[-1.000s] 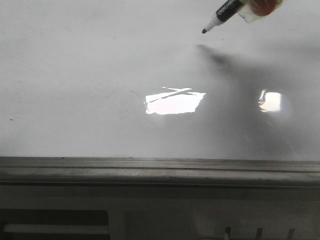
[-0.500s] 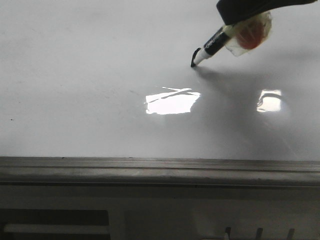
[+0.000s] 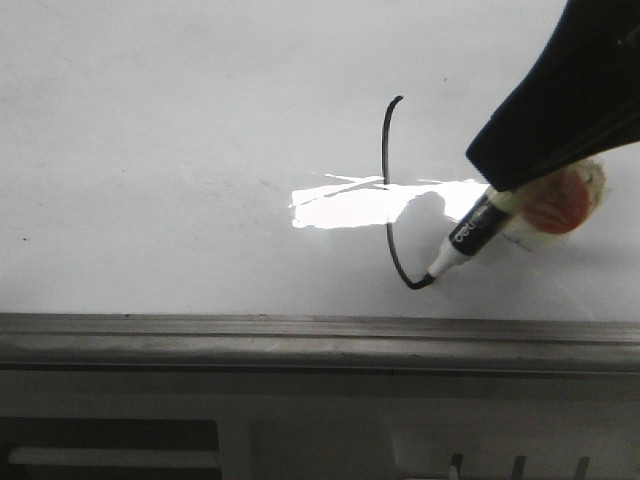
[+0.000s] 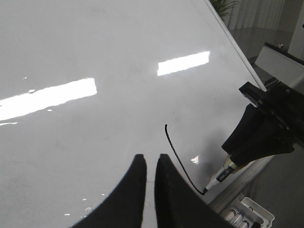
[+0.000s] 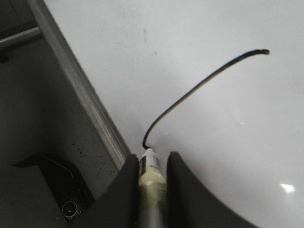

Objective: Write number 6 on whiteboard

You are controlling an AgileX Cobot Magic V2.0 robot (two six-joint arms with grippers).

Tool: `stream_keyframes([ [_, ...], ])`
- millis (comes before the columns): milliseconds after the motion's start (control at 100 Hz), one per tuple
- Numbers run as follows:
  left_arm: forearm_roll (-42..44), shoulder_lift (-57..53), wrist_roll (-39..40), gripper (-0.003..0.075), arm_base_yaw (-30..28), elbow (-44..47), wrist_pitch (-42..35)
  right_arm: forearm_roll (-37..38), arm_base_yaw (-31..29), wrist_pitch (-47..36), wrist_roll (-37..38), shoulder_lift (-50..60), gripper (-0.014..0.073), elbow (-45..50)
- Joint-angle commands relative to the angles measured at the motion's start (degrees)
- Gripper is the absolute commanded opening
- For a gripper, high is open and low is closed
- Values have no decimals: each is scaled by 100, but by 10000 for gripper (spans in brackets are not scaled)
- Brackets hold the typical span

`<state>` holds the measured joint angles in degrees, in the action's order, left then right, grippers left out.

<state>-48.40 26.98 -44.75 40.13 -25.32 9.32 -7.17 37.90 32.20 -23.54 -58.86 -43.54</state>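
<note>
Black ink already forms part of the number 6 (image 3: 388, 190): a thin, tall curved stroke on the large glossy white whiteboard (image 3: 160, 150), running from a small hook at its far end toward the grey metal edge rail (image 3: 300, 330), where it bends into the start of the lower loop. The loop is not yet closed.

Right gripper (image 5: 152, 166): its dark fingers are clamped on the pale barrel of a black-banded marker pen (image 3: 465, 240), tilted, with its tip touching the board at the end of the stroke, close beside the rail. A wad of clear tape with a reddish patch (image 3: 555, 205) sits on the barrel by the gripper.

Left gripper (image 4: 148, 190): its two dark fingers stand nearly together with a narrow gap between them, holding nothing, well back from the board and away from the stroke.

Judgement on the step in hand: the loop should now sweep to the robot's right, rise away from the rail, and curl back to meet the stem around its lower part. Contact pressure ought to be even, so the line neither skips nor thickens. Little room is left between tip and rail, so the curve should turn upward promptly. Bright rectangular glare (image 3: 340, 205) crosses the stem, and may hide the joining point from the front view.
</note>
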Motion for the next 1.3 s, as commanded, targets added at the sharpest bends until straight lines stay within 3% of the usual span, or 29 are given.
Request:
stream_keyframes([
  [0,-105,28,23,20,-18,-158,-329,765,-223,-281,342,142,-41,-208],
  [320,-105,28,23,20,-18,-158,-329,658,-251,-881,454,131,-42,-434],
  [710,-105,28,23,20,-18,-158,-329,504,93,-860,454,-233,-42,-484],
  [960,-105,28,23,28,-18,-158,-263,467,547,-528,454,516,-43,-747],
  [1060,-40,162,-5,127,-18,-171,45,467,927,-201,454,727,-43,-827],
  [1190,-52,819,-653,408,-18,-472,1195,296,1331,288,454,642,-43,-827],
  [1290,-155,1516,-1333,442,-18,-854,2163,178,1575,471,454,408,-44,-827],
])
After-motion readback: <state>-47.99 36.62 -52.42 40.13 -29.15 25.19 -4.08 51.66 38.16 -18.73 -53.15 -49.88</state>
